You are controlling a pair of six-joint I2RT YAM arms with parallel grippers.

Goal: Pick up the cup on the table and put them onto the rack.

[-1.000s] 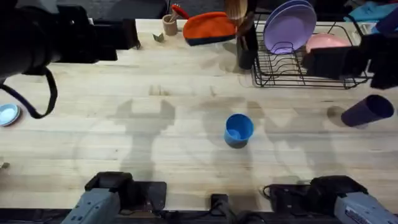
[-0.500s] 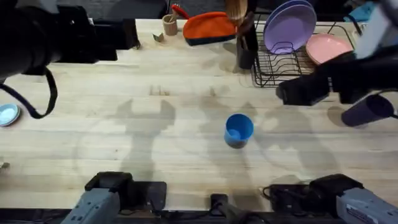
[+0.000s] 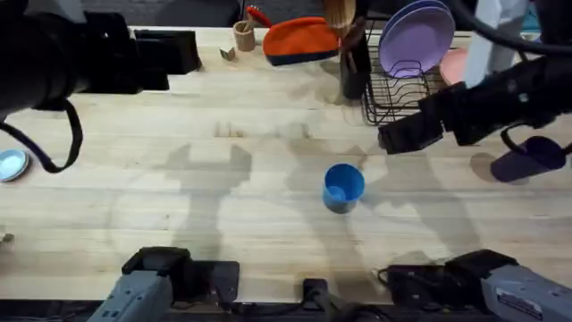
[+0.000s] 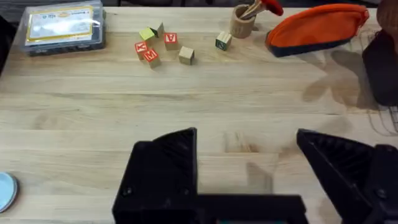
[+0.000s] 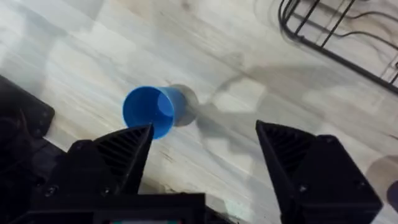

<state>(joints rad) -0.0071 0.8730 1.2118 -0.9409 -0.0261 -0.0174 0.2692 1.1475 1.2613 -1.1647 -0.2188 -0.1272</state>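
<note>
Two cups remain on the worktop (image 3: 179,215): blue cup (image 3: 342,187) upright, purple cup (image 3: 527,158) aside; right gripper (image 5: 202,146) and left gripper (image 4: 245,155) both spread, holding nothing.

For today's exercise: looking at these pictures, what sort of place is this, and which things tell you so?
Probably a robot test bench set up as a mock kitchen counter: a wire dish rack holding plates, plastic cups on a wooden table, and alphabet blocks that suggest staged props.

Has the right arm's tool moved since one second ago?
Yes. The right tool has swung left, off the black wire rack, toward the bright blue plastic cup, which stayed put.
</note>
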